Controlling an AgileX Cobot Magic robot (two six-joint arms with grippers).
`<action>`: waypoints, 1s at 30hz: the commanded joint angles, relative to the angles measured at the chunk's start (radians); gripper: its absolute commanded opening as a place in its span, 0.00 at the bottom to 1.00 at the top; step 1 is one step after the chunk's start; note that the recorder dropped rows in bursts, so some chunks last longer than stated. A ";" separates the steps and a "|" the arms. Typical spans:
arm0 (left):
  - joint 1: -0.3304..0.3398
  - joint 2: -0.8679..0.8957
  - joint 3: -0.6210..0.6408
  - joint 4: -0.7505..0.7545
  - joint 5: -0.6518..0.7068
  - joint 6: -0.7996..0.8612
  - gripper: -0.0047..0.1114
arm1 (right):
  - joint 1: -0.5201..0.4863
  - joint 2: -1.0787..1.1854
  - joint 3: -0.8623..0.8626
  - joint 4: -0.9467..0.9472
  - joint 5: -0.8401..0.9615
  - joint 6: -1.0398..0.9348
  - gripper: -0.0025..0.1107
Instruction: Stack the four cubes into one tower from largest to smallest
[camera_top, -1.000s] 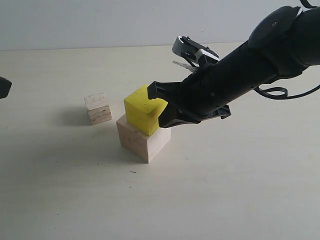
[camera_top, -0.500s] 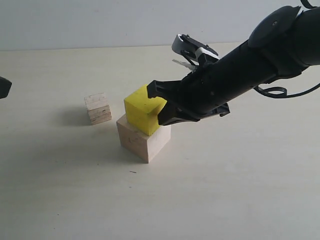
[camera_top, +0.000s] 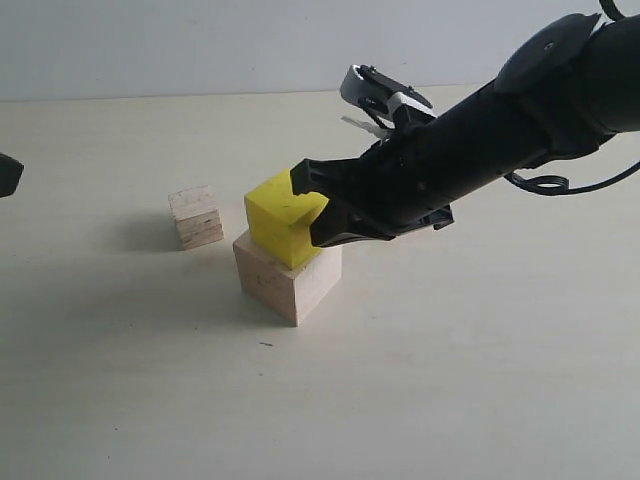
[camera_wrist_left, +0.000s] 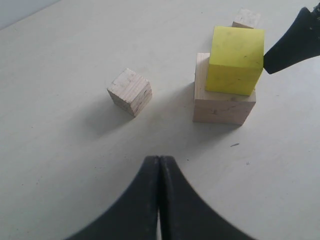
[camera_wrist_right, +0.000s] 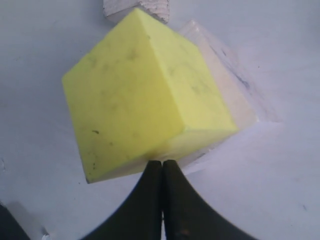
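The four cubes are lying at different stages: the pale cube (camera_top: 290, 280) is standing on the worktop (camera_top: 450, 380) as the base, and the yellow cube (camera_top: 282, 218) is sitting on top of it, twisted askew so that its edges are not lining up with the block beneath. The plywood cube (camera_top: 196, 216) is waiting alone on the worktop, a little apart from the stack on the left arm's side, and the smallest tan cube (camera_wrist_left: 246, 18) is showing just beyond the stack from the left wrist camera.

The right pincer (camera_wrist_right: 162, 167) is holding its fingers pressed together, gripping nothing, with its tips touching the yellow cube's side about halfway up. The left pincer (camera_wrist_left: 159, 162) is hovering well back from the blocks, fingers likewise together and empty.

I am reading this as the second level being squared up, with a closed tip serving as a pusher. The next move is calling for gentle pressure so the yellow cube turns without sliding off. After that a pincer has to part its fingers and go for the plywood cube.
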 joint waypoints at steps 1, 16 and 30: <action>-0.006 0.002 0.003 -0.015 -0.013 0.000 0.04 | 0.001 -0.001 -0.007 -0.061 -0.011 0.030 0.02; -0.006 0.002 0.003 -0.015 -0.013 0.000 0.04 | 0.001 -0.001 -0.007 -0.115 -0.109 0.072 0.02; -0.006 0.002 0.003 -0.015 -0.013 0.000 0.04 | 0.001 -0.001 -0.007 -0.108 -0.111 0.066 0.02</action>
